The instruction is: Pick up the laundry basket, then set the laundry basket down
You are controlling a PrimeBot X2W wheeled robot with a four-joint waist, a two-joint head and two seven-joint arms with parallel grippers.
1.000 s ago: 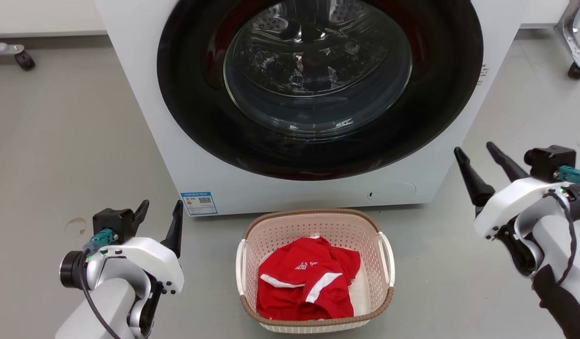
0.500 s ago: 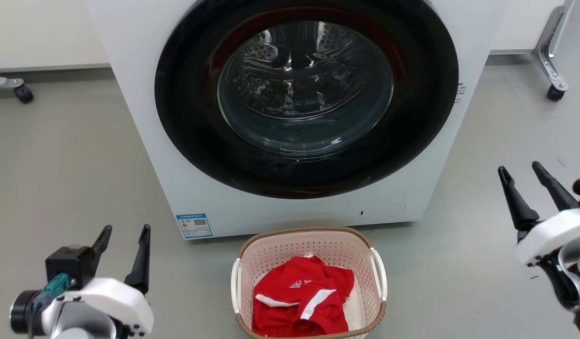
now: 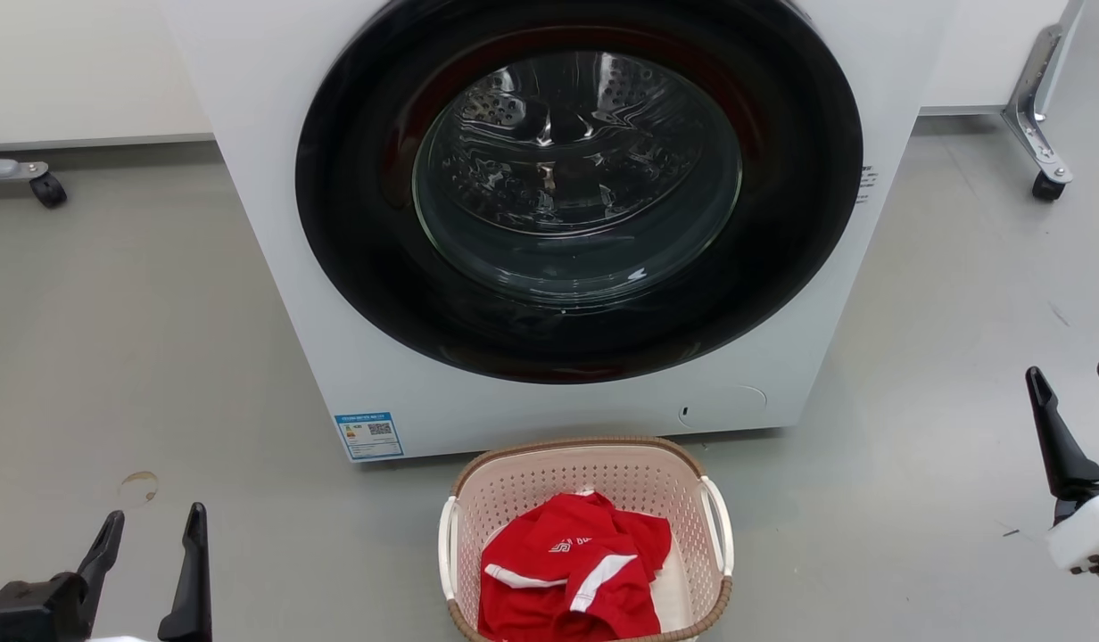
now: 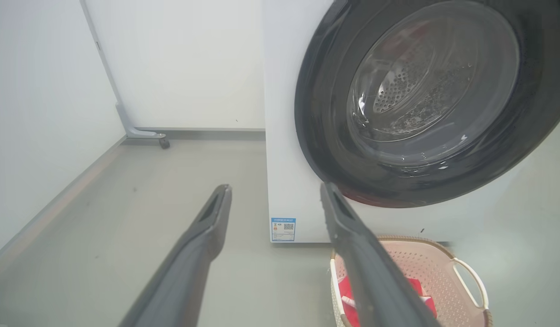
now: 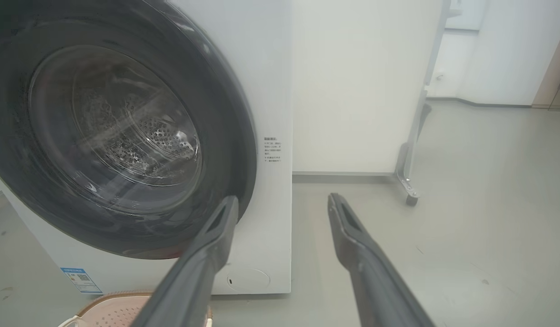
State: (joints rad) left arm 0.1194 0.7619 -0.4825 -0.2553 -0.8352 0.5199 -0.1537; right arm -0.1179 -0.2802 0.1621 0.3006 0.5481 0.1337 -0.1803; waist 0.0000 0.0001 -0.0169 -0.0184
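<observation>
So in the last second both arms have backed off from the middle, and the head camera has shifted a bit too, so I'm going by the gaps. The left claw [image 3: 154, 515] was fairly near the laundry basket [image 3: 585, 481] and is now way out at the lower-left corner. The basket hasn't budged: it sits flat on the floor [image 3: 112, 357] right in front of the washing machine [image 3: 260, 178], with a red shirt [image 3: 567, 580] inside. The right claw [image 3: 1073, 370] has drifted out to the right edge as well. My read: this fits arms pulling away after a set-down, or just spreading wide before coming in for the handles, and I honestly can't call it. Pose-wise, the left claw is low, fingers pointing up toward the washer, spread apart and holding nothing. The right claw sits higher, also parted and empty, well clear of the basket.
</observation>
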